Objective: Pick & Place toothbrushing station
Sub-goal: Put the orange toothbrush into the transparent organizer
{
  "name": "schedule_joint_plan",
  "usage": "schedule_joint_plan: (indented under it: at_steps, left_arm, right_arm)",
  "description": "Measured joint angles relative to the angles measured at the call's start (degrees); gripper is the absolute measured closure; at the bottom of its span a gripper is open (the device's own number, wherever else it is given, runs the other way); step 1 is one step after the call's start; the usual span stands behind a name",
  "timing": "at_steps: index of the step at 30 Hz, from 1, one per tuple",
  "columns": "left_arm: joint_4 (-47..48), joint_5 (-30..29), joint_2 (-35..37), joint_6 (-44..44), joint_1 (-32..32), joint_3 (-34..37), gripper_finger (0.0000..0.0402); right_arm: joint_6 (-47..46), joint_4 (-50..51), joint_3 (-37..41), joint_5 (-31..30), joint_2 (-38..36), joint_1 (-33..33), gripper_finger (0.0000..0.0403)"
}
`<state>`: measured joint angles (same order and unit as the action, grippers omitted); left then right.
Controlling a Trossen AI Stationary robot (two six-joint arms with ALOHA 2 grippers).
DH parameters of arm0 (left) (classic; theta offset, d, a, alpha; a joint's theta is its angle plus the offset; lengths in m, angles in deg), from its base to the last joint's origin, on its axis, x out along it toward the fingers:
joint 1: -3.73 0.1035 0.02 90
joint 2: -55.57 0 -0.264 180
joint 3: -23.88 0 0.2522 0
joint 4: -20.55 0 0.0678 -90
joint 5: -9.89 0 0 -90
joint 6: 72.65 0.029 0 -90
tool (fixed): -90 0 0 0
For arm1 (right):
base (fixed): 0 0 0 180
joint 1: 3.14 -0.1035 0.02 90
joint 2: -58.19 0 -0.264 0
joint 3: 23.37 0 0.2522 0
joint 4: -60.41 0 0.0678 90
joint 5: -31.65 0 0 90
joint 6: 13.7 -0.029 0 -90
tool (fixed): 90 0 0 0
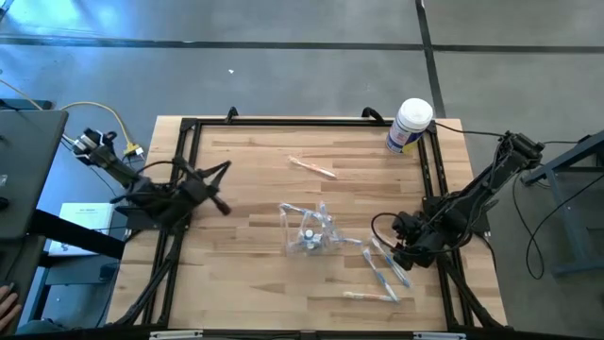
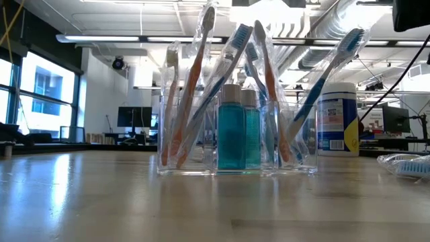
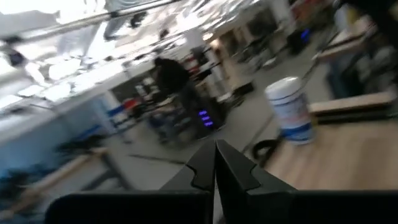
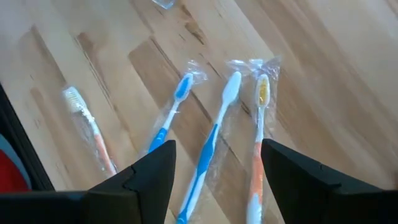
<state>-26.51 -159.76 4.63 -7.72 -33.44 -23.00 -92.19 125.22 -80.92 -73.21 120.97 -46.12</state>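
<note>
The toothbrushing station (image 1: 308, 232) is a clear plastic holder standing on its base near the table's middle. In the low view the station (image 2: 235, 144) holds several wrapped toothbrushes and two teal bottles. My left gripper (image 1: 223, 207) is shut and empty, well left of the station; its shut fingers (image 3: 214, 169) point across the table. My right gripper (image 1: 390, 251) hangs open to the right of the station, over loose wrapped toothbrushes (image 4: 214, 137). Its fingers stand apart above them and touch nothing.
A white tub with a blue label (image 1: 411, 125) stands at the far right corner. One wrapped toothbrush (image 1: 312, 167) lies toward the far side, another (image 1: 372, 296) near the front edge. A black frame (image 1: 189, 124) borders the wooden table.
</note>
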Motion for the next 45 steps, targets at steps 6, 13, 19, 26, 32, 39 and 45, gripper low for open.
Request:
schedule_joint_plan:
  at_steps: [6, 13, 19, 26, 32, 39, 45]
  left_arm:
    - [1.17, 2.86, 10.87, -13.96, -6.98, 12.33, 0.0399]
    - [11.38, 6.59, 16.01, -32.11, -18.5, 17.73, 0.0399]
    - [28.32, 14.78, 18.96, -49.09, -25.37, 17.87, 0.0399]
    - [49.75, 32.99, 21.51, -75.83, -22.02, 17.91, 0.0399]
    - [53.05, 47.41, 20.34, -84.92, -13.02, 17.94, 0.0399]
    - [53.05, 60.86, 17.76, -85.09, -2.32, 17.94, 0.0399]
    - [49.41, 69.28, 14.74, -85.56, 4.28, 17.94, 0.0399]
  right_arm:
    - [-5.93, 7.96, 0.02, 0.93, 1.2, 1.37, 0.0175]
    - [-5.29, 6.59, 0.07, 4.78, 4.91, 5.32, 0.0175]
    - [-2.94, 6.24, 0.07, 9.02, 8.81, 9.18, 0.0175]
    - [0.45, 4.4, 0.07, 10.49, 13.04, 11.94, 0.0175]
    - [4.1, 3.32, 0.04, 10.85, 16.27, 13.82, 0.0175]
    - [5.65, 2.81, 0.04, 10.69, 19.17, 15.46, 0.0175]
    - [8.08, 0.13, 0.04, 10.32, 21.39, 15.64, 0.0175]
